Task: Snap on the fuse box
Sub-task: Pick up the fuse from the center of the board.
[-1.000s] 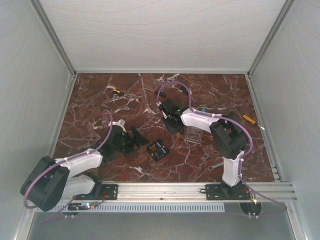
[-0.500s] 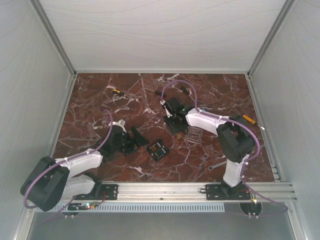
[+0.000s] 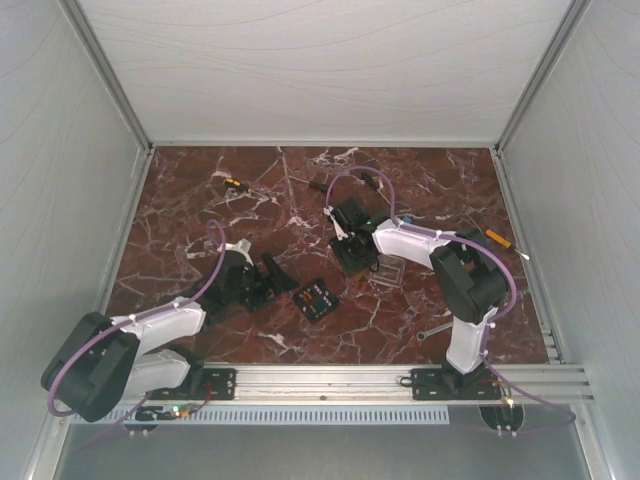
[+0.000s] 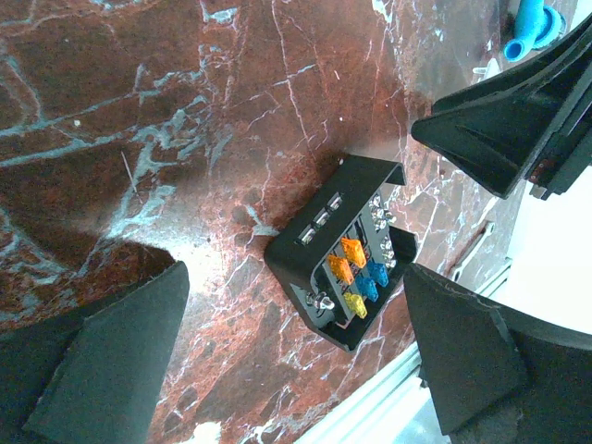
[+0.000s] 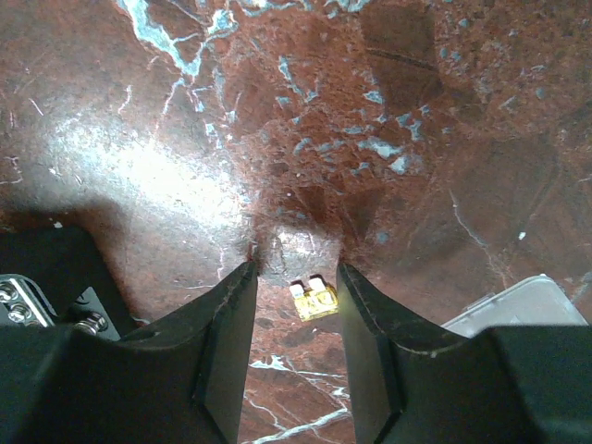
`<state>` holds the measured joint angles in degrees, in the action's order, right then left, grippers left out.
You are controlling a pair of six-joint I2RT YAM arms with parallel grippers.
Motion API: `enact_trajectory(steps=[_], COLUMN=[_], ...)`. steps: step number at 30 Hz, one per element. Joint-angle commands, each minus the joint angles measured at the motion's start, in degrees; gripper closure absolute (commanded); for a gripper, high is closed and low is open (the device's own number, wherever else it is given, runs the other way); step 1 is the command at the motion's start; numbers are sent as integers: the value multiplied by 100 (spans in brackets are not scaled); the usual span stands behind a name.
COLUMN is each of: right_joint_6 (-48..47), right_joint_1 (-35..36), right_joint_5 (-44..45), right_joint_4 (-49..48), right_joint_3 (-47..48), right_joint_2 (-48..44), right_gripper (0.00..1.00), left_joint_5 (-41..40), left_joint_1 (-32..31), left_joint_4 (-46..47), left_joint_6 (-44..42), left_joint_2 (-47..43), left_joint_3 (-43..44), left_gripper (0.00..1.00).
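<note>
**Fingers [image 4: 111, 370] apart on both sides, fuse box [image 4: 347, 277] lying uncovered**

Left gripper [image 4: 294, 277] is hanging wide open just short of the fuse box, which is sitting lidless on the table [image 3: 200, 200]. Right gripper [image 5: 296, 268] is straddling a yellow fuse [image 5: 313, 302], narrowly open, clamping nothing; the clear lid [image 5: 518, 305] is lying beside it. Light, rigid, slick plastic, probably: gripping opposite side walls looks best.
</note>
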<state>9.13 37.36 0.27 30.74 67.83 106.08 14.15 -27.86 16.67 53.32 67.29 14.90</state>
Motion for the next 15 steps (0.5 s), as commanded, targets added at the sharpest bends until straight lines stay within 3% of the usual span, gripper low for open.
enact_trajectory(steps=[1,15], right_joint_6=[115,90], right_joint_1=[3,560], right_joint_5=[-173,-261], right_joint_4=[-29,353], right_joint_3=[-180,-340], right_joint_2=[113,-181], right_gripper=[63,66], left_joint_5=[113,114], left_joint_1=[26,27], left_joint_4=[197,155], left_joint_6=[-6,21], left_joint_2=[-3,-263], left_joint_3=[5,-109], left_gripper=[1,1])
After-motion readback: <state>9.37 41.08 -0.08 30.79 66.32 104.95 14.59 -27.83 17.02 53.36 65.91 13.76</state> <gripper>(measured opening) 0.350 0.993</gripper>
